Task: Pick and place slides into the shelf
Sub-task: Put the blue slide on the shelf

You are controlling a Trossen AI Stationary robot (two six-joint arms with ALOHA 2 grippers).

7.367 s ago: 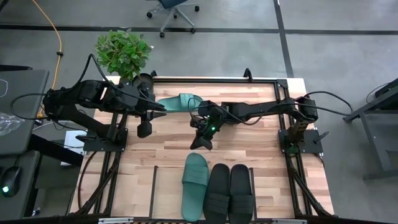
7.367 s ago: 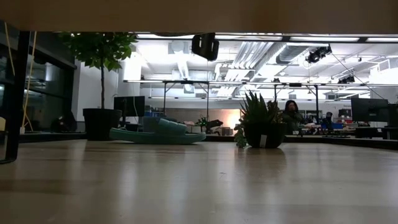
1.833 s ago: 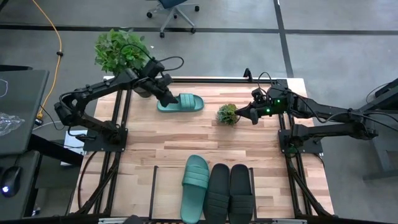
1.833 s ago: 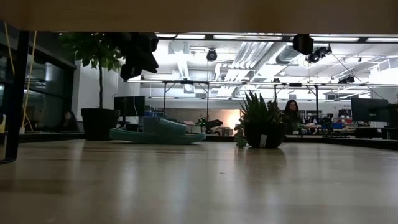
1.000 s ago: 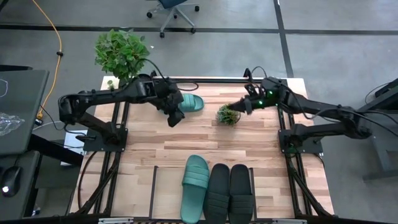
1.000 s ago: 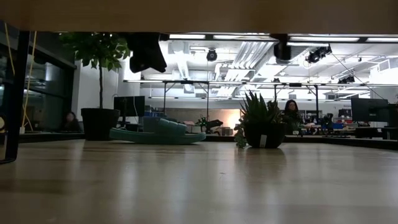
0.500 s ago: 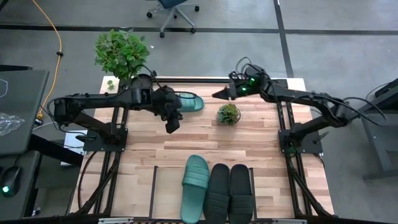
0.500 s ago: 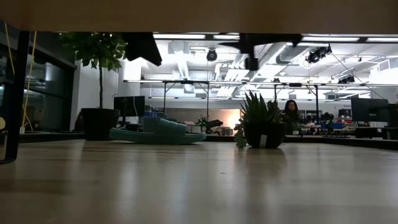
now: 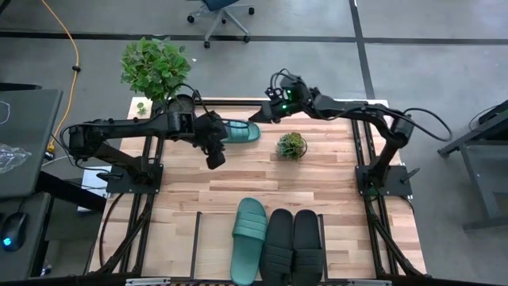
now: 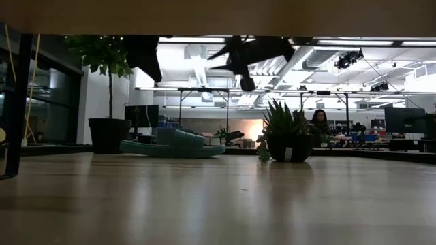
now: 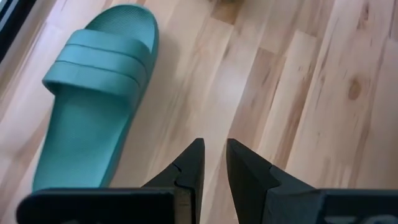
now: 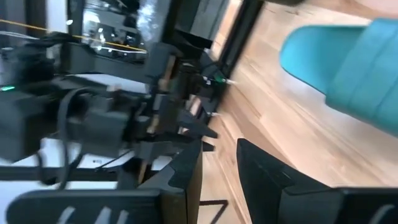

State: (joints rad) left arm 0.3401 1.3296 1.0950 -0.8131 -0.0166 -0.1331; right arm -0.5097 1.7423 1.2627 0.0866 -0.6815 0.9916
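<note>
One teal slide [image 9: 238, 131] lies sole down on the tabletop near the far edge; it also shows in the low view [image 10: 172, 146] and fills the left part of the left wrist view [image 11: 93, 106]. My left gripper [image 9: 213, 158] hangs over bare wood just left and near of it, its fingers [image 11: 214, 149] a narrow gap apart. My right gripper [image 9: 256, 120] hovers at the slide's toe end on the far side, also slightly open [image 12: 217, 152], with the teal slide [image 12: 351, 62] ahead of it. Another teal slide [image 9: 248, 229] and two black slides [image 9: 293, 245] lie side by side in the shelf [image 9: 210, 246].
A small potted plant [image 9: 291, 146] stands on the tabletop right of the far teal slide, and appears in the low view [image 10: 285, 136]. A large leafy plant [image 9: 155, 67] stands off the far left corner. Bare wood lies between the far slide and the shelf.
My right gripper has swung from beside the small potted plant toward the table's left and far edge, ending at the teal slide's toe. My left gripper has come down and drifted a little toward the middle of the table. The slide and the plant have stayed put.
</note>
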